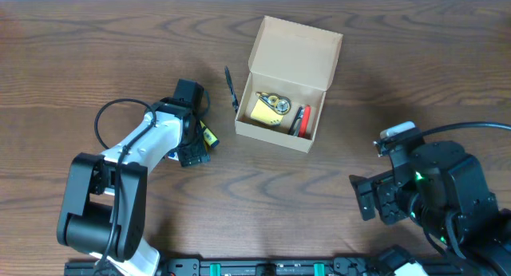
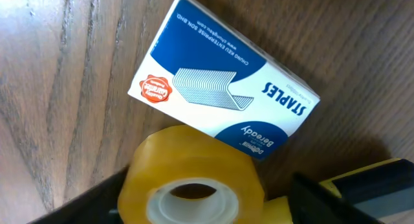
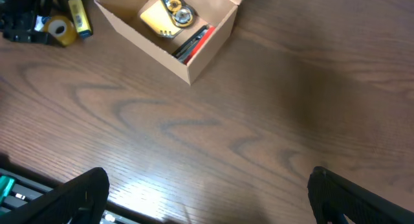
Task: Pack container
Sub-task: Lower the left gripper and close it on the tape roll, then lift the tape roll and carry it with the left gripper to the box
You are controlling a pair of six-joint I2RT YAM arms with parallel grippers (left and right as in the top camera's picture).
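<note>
The container (image 1: 297,49) is a tan cardboard box with its flap lid standing open at the back. Inside lie a yellow pad (image 1: 263,111), a small metal-ringed item (image 1: 277,103) and red and black pens (image 1: 301,120). In the left wrist view a yellow tape roll (image 2: 194,162) sits between my left gripper's (image 2: 207,204) black fingers (image 2: 84,204). The jaws stand open around it, with a gap on the right side. A blue-and-white staples box (image 2: 223,88) lies just beyond it. Far from the container, my right gripper (image 3: 207,191) stands wide open over bare wood.
A yellow-and-black tool (image 2: 372,185) lies right beside the tape roll. A black pen (image 1: 231,88) rests against the container's left wall. The left arm (image 1: 144,144) stretches in from the lower left. The right arm (image 1: 431,188) sits at the lower right.
</note>
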